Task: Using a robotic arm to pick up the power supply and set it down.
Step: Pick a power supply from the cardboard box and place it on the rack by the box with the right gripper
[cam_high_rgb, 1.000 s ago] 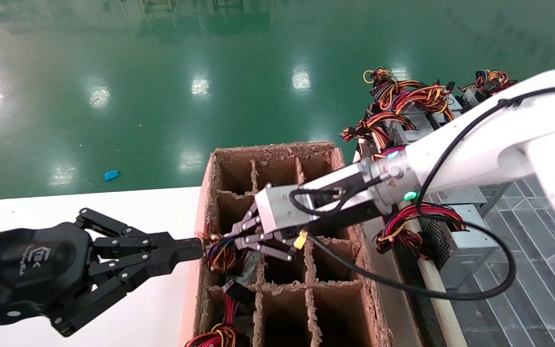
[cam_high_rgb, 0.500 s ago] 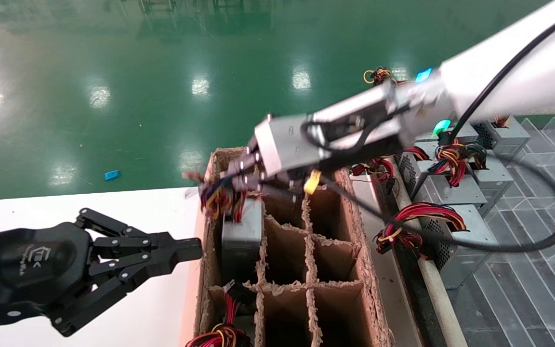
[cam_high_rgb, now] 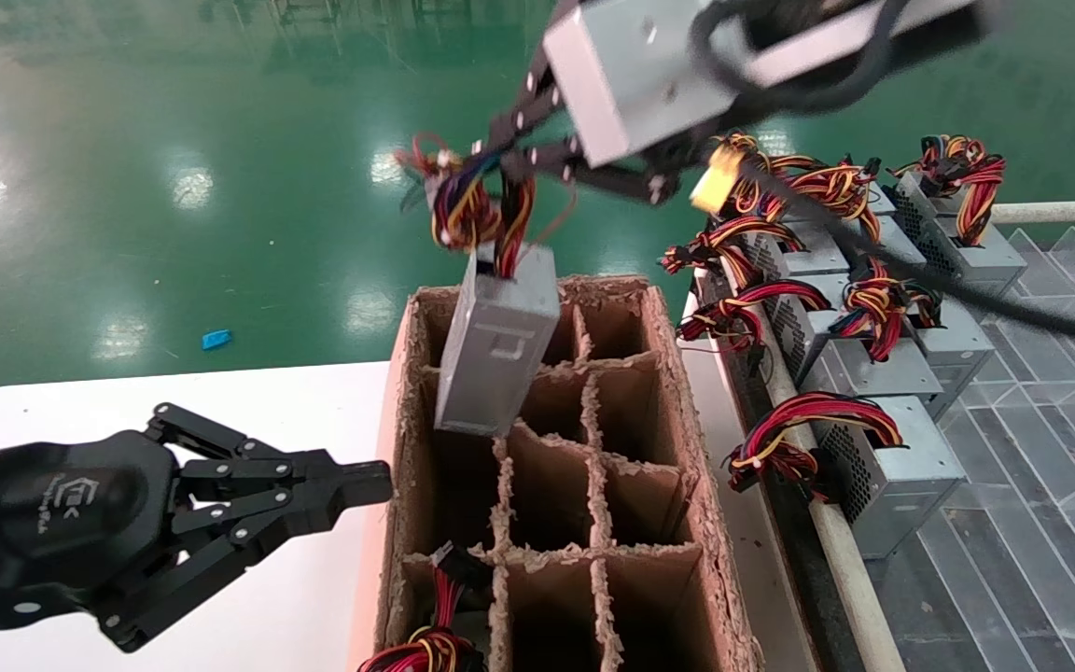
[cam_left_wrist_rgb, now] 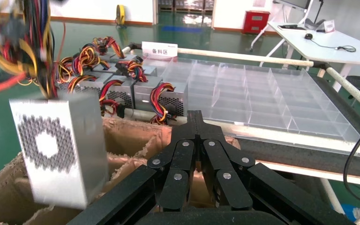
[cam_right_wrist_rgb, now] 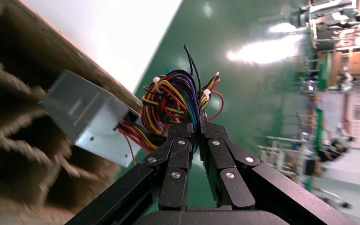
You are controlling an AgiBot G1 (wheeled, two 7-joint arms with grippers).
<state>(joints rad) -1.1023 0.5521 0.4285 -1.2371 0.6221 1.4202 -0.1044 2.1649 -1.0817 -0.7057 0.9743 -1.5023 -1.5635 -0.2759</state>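
The power supply (cam_high_rgb: 497, 347) hangs in the air above the far-left cells of the cardboard crate (cam_high_rgb: 687, 523), tilted, its lower end level with the crate's top edge and just over the dividers. It dangles by its wires (cam_high_rgb: 472, 201), a bundle of orange, yellow, red, black and blue-purple strands that rises from its upper end. In the left wrist view its perforated fan grille (cam_left_wrist_rgb: 47, 143) faces the camera.

The right pincer (cam_high_rgb: 500, 154) is pinched on the wires, fingers pressed together with the strands between them, as the right wrist view shows (cam_right_wrist_rgb: 194, 129). It sits high over the crate's far end, carried by the robotic arm (cam_high_rgb: 649, 70), whose silver-grey wrist box bears a small yellow tag (cam_high_rgb: 717, 183).

The left pincer (cam_high_rgb: 365, 485) rests idle over the white table (cam_high_rgb: 62, 401), just beside the crate's left wall, its fingers pressed together on nothing.

Red and yellow wires (cam_high_rgb: 425, 649) show in a near-left cell of the crate. To the right of the crate, other grey units (cam_high_rgb: 883, 467) with red-yellow bundles stand in rows on a clear partitioned tray (cam_left_wrist_rgb: 272, 98). Beyond lies a green floor (cam_high_rgb: 220, 140).
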